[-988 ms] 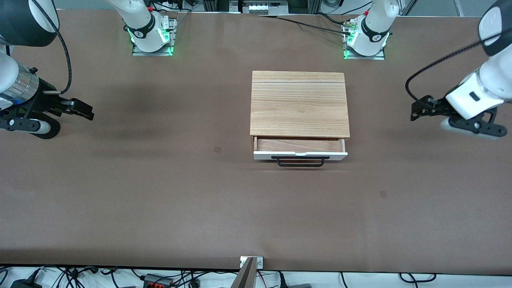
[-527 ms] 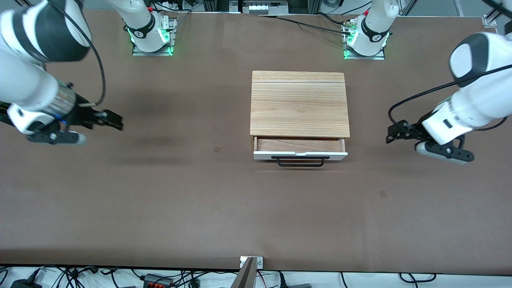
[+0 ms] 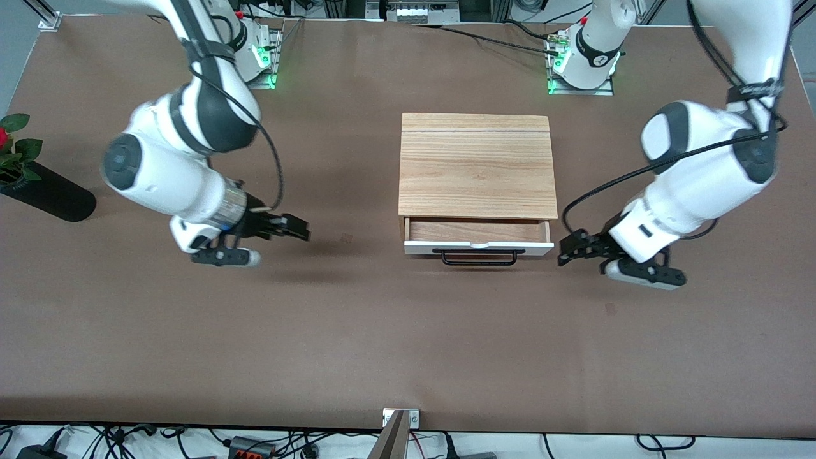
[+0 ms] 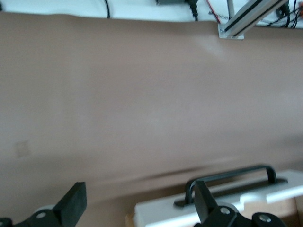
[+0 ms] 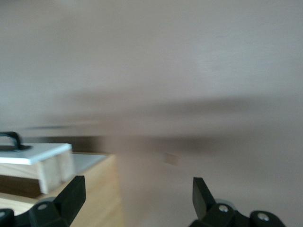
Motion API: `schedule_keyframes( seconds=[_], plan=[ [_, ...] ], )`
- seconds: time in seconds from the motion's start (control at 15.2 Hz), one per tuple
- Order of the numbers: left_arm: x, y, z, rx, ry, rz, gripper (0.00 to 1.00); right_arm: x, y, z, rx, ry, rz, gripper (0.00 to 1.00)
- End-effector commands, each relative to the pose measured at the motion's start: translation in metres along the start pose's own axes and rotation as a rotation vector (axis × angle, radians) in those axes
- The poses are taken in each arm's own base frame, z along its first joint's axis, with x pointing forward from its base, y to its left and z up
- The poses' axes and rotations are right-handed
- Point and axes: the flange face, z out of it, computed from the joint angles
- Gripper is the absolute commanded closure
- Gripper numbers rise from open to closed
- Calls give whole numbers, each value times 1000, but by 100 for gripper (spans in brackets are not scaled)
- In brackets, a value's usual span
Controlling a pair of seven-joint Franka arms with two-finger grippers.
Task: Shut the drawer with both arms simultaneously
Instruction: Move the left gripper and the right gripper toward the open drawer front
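The table [image 3: 408,344], covered in brown, carried 1 light oak-grain wooden box [image 3: 477,164] at its middle. The drawer [image 3: 478,241] stood partly pulled out of the box's front, wood-brown inside showing, white front panel and black bar handle [image 3: 479,257] facing the front camera.

The right arm [image 3: 185,172] reached in from its base; the right gripper [image 3: 299,231] hung high over bare table toward the right arm's end, well apart from the drawer, jaws apart in the right wrist view, with the drawer's corner [image 5: 38,161] just off one fingertip [image 5: 71,194].

The left arm [image 3: 695,172] reached in likewise; the left gripper [image 3: 566,250] sat just beside the drawer front's end, jaws apart in the left wrist view, 1 fingertip [image 4: 203,201] overlapping the handle [image 4: 232,178].

A black vase [image 3: 48,196] with a red flower lay at the right arm's end.
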Motion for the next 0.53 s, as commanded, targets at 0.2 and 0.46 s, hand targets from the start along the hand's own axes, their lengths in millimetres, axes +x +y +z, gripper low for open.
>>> schedule_keyframes(
  seconds=[0.2, 0.46],
  plan=[
    [10, 6, 67, -44, 96, -27, 0, 31, -56, 71, 89, -21, 36, 0],
    [-6, 8, 111, -39, 28, -31, 0, 33, -83, 96, 144, 48, 40, 0]
  ],
)
